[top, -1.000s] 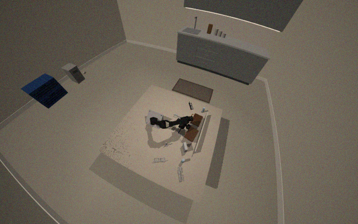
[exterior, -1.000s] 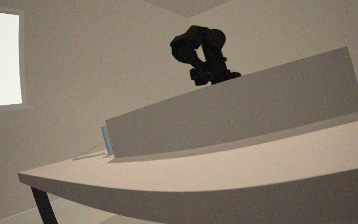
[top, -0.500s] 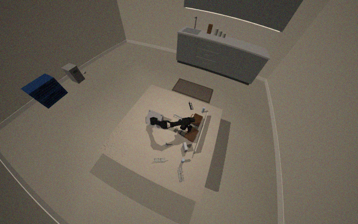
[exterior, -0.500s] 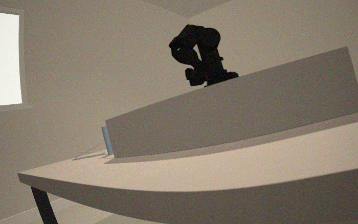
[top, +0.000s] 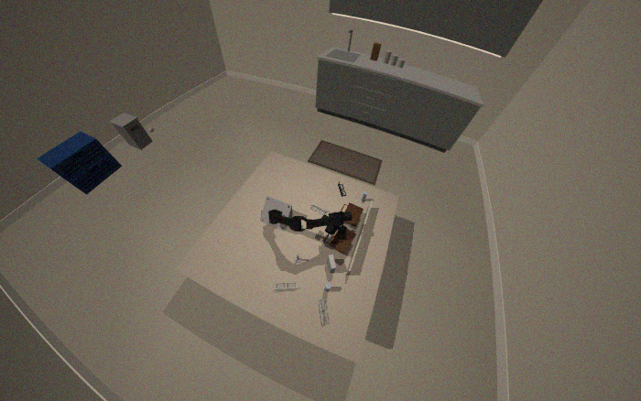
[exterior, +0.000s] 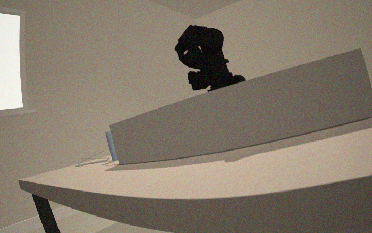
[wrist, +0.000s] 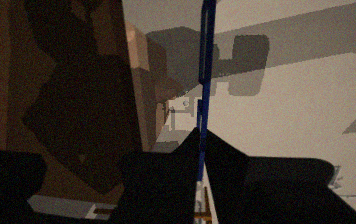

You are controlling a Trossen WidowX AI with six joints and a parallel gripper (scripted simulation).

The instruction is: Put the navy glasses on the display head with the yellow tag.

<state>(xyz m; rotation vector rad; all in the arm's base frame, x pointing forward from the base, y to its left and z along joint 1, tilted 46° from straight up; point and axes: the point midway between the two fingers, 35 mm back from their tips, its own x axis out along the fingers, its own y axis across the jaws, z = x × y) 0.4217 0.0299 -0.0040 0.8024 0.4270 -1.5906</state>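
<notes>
Top looks down; exterior sits low, behind panel.

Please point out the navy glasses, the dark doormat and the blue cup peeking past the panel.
navy glasses (wrist: 206,55): wrist view, on the frame
doormat (top: 345,162): top view, on its middle
blue cup (exterior: 111,147): exterior view, on its side
</notes>
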